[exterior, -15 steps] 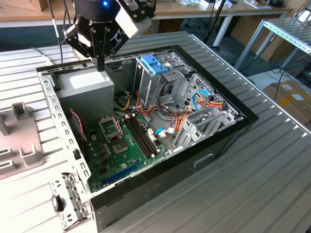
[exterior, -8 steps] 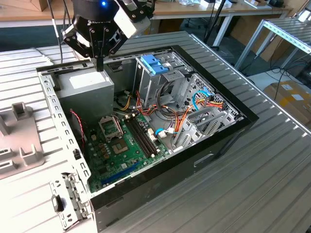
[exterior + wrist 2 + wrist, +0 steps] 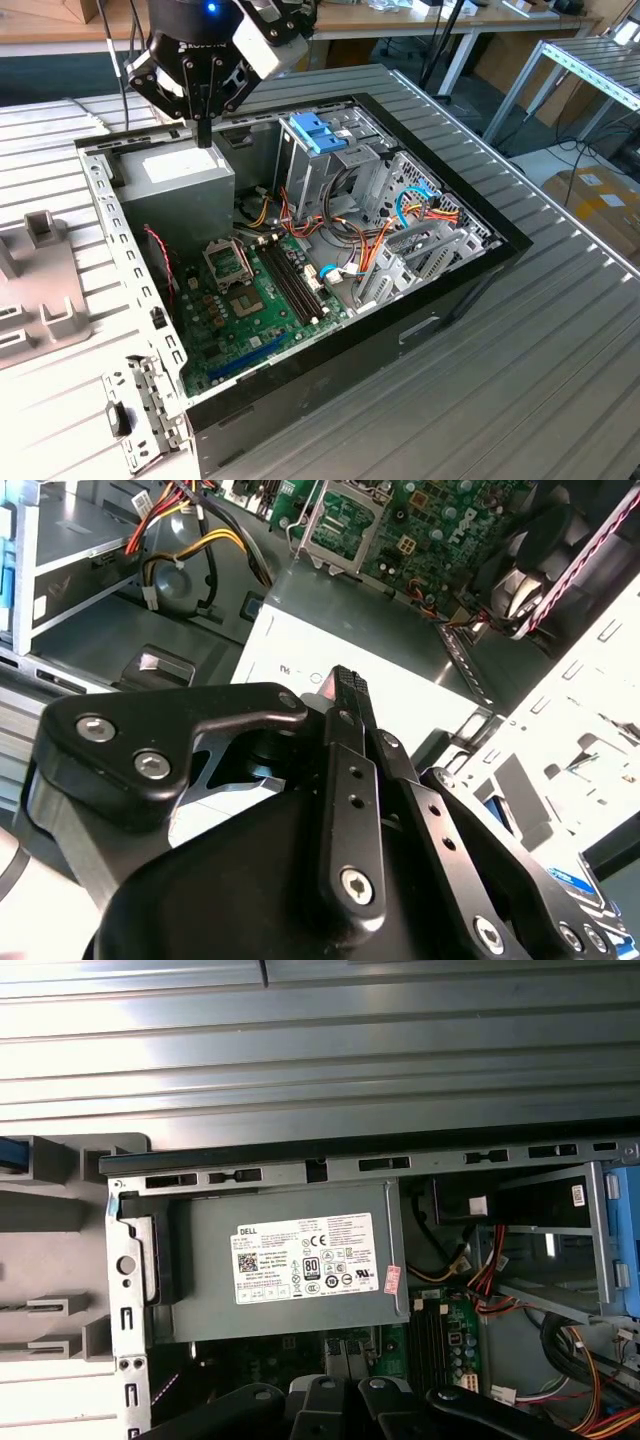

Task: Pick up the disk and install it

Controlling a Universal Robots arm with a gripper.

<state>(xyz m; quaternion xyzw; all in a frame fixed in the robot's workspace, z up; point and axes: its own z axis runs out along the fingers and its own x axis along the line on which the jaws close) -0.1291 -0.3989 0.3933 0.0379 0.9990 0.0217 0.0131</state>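
One tool (image 3: 204, 138), pinched narrow, over PSU box (image 3: 190, 180); contact unclear, arm (image 3: 195, 25) cropped.

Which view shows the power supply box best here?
The first wrist view: the power supply box lies face-on, its labelled top almost wholly visible. The exterior view shows it at an angle, with the gripper over it. In the second wrist view the gripper covers most of it.

I count one gripper (image 3: 204, 135), one open computer case (image 3: 330, 368), one grey power-supply box (image 3: 180, 178), one green motherboard (image 3: 252, 322), one metal cage (image 3: 312, 145) with light-blue handles, one large white label (image 3: 305, 1258)
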